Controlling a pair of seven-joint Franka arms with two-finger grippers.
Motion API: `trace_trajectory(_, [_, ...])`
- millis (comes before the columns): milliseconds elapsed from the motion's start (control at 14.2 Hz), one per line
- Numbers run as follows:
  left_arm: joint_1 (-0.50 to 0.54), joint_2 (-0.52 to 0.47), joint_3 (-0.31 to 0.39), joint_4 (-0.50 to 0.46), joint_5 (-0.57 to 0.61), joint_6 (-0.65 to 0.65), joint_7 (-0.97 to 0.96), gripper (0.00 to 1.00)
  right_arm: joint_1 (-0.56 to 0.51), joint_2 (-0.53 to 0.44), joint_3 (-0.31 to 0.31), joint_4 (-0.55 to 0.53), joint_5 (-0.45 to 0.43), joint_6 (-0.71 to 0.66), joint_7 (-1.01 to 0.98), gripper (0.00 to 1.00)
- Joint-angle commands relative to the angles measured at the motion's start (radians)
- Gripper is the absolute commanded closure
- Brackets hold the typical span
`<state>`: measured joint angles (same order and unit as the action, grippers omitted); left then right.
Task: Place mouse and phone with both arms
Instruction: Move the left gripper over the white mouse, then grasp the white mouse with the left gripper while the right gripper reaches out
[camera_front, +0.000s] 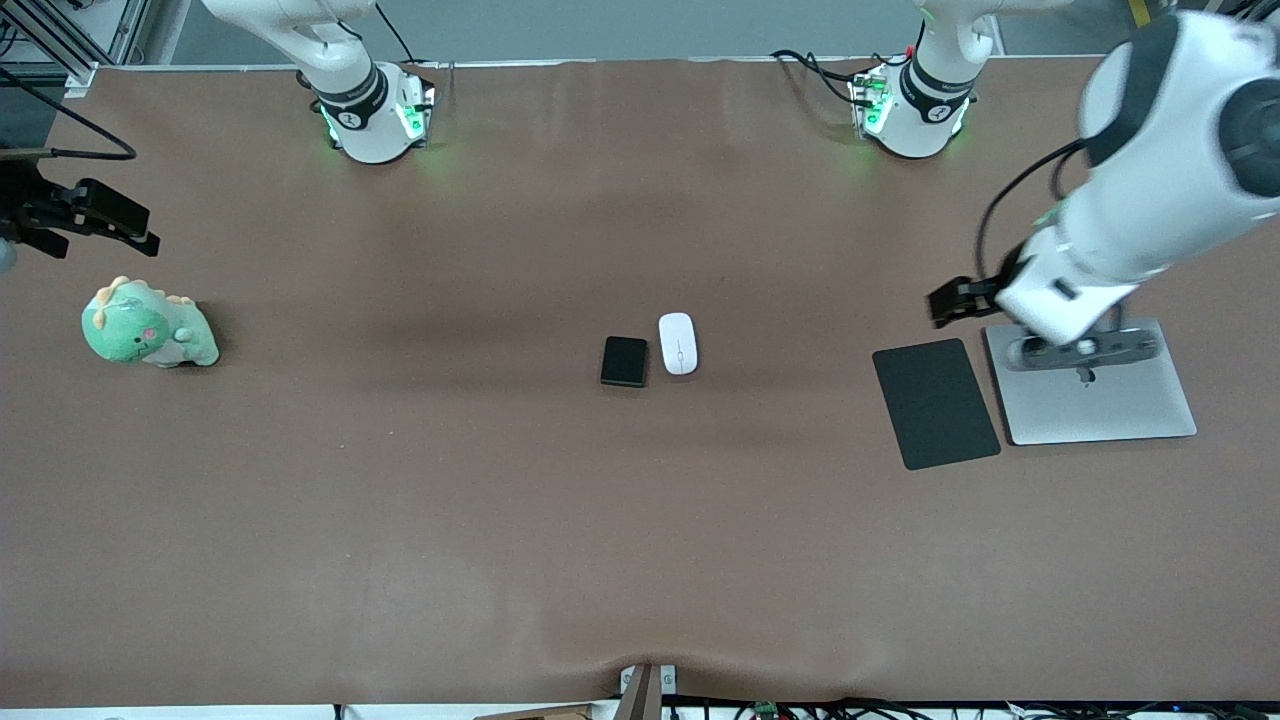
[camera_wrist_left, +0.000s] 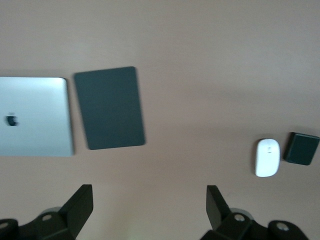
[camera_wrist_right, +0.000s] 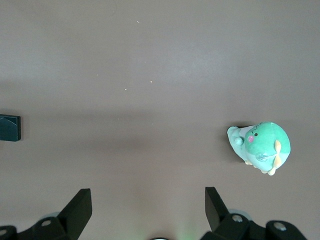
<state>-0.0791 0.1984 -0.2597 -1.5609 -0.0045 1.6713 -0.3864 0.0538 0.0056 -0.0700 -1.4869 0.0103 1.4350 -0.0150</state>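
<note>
The white mouse (camera_front: 678, 343) and the small black phone (camera_front: 624, 361) lie side by side at the table's middle, the phone toward the right arm's end. Both show in the left wrist view, the mouse (camera_wrist_left: 267, 157) and the phone (camera_wrist_left: 302, 148). The phone's edge also shows in the right wrist view (camera_wrist_right: 10, 128). My left gripper (camera_front: 953, 299) hangs in the air by the black pad, open and empty (camera_wrist_left: 149, 195). My right gripper (camera_front: 120, 222) hangs over the table near the plush toy, open and empty (camera_wrist_right: 148, 196).
A large matte black pad (camera_front: 935, 403) and a closed silver laptop (camera_front: 1100, 395) lie side by side at the left arm's end. A green plush dinosaur (camera_front: 148, 330) sits at the right arm's end. Cables run along the table's edges.
</note>
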Motion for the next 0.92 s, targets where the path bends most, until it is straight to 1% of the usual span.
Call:
trace_trajectory(0, [-0.098, 0.079, 0.000, 0.005, 0.000, 0.080, -0.118, 0.00, -0.011, 0.019, 0.003, 0.007, -0.009, -0.008, -0.013, 0.00])
trace_trajectory(283, [-0.249, 0.234, 0.000, 0.008, 0.000, 0.301, -0.322, 0.00, -0.031, 0.033, 0.001, 0.010, -0.010, 0.001, -0.005, 0.00])
trace_trajectory(353, [-0.272, 0.274, 0.000, 0.013, -0.002, 0.336, -0.357, 0.00, -0.031, 0.033, 0.001, 0.010, -0.010, -0.001, -0.006, 0.00])
trace_trajectory(565, [-0.336, 0.360, 0.002, 0.012, 0.004, 0.373, -0.385, 0.00, -0.022, 0.031, 0.004, 0.013, -0.004, -0.007, -0.003, 0.00])
trace_trajectory(777, [-0.369, 0.429, 0.004, 0.002, 0.015, 0.419, -0.431, 0.00, -0.014, 0.031, 0.009, 0.024, 0.010, -0.010, -0.005, 0.00])
trace_trajectory(848, [-0.382, 0.446, 0.004, 0.004, 0.037, 0.432, -0.456, 0.00, -0.006, 0.031, 0.010, 0.022, 0.011, -0.011, -0.006, 0.00])
